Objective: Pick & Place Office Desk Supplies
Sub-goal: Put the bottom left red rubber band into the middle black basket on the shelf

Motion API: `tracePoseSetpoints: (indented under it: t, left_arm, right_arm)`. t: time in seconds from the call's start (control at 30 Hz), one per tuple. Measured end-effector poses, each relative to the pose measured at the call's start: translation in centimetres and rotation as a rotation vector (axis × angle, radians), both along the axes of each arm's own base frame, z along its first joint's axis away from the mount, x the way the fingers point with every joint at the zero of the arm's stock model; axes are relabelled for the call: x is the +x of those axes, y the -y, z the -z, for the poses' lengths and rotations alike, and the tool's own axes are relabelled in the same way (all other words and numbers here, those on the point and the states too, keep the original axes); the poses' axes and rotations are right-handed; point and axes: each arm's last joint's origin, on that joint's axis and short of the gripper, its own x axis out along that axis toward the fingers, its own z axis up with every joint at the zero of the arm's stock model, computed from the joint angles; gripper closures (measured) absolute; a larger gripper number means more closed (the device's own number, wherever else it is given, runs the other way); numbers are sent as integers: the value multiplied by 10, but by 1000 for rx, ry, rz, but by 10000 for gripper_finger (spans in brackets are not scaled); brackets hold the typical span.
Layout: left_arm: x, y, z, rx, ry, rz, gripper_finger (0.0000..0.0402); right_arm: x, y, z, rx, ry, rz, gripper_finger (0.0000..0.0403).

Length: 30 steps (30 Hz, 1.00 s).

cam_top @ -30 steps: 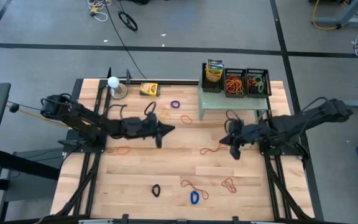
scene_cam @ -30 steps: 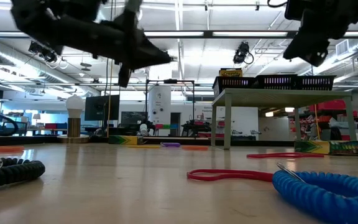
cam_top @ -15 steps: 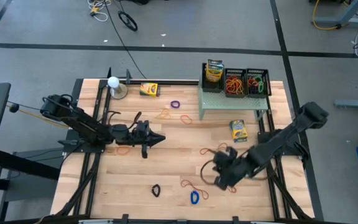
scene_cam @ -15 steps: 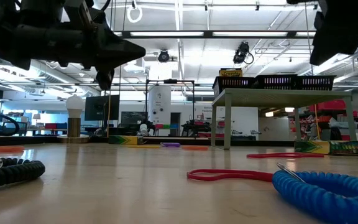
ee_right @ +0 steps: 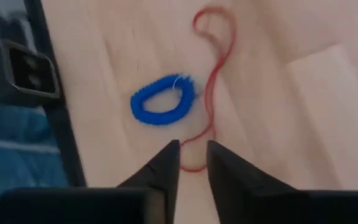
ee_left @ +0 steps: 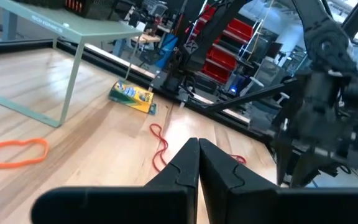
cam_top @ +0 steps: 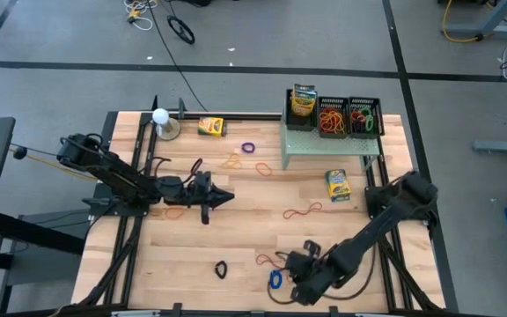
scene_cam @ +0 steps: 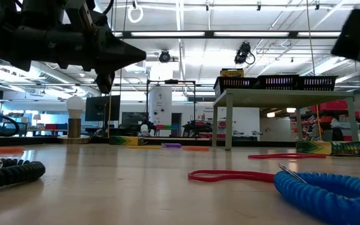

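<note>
We are bringing the right gripper (cam_top: pixel 296 283) low over the near edge of the pale wooden counter (cam_top: pixel 236 238), with the blue coiled loop (ee_right: pixel 163 99) lying just ahead of its fingers (ee_right: pixel 166 163). The fingers are standing slightly apart with a narrow gap and are gripping nothing. In the high view the blue coiled loop (cam_top: pixel 276 279) is sitting at about 9 o'clock of the gripper, just beside it. A thin red rubber-band loop (ee_right: pixel 213 81) is running past the coil on one side and is touching or nearly touching it.

For a clean pick, we are advising a wider opening before descent, since the present gap looks too narrow to straddle the coil's thick rim. We are advising centring one finger inside the ring and one outside, on the side away from the red band, so that only the coil is lifting.

The left gripper (cam_top: pixel 218 196) is waiting at mid-counter, its fingers (ee_left: pixel 191 168) pressed together and empty.
</note>
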Motion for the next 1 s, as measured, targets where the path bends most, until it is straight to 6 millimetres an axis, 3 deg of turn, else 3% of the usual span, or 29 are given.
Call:
tracePoseSetpoints:
  t: [0.2,0.4,0.67,0.83,1.0]
  left_arm:
    - [0,0,4,5,-42,0,388]
    - [0,0,6,9,-60,0,388]
    - [0,0,6,31,-64,1,388]
    - [0,0,6,37,-65,0,388]
    - [0,0,7,38,-73,0,388]
  right_arm:
    - [20,-9,35,-106,-47,-84,281]
    - [34,-3,51,-149,-71,-76,308]
    - [40,6,50,-137,-90,-57,393]
    - [38,10,45,-112,-112,3,397]
    - [25,25,25,-153,-131,255,400]
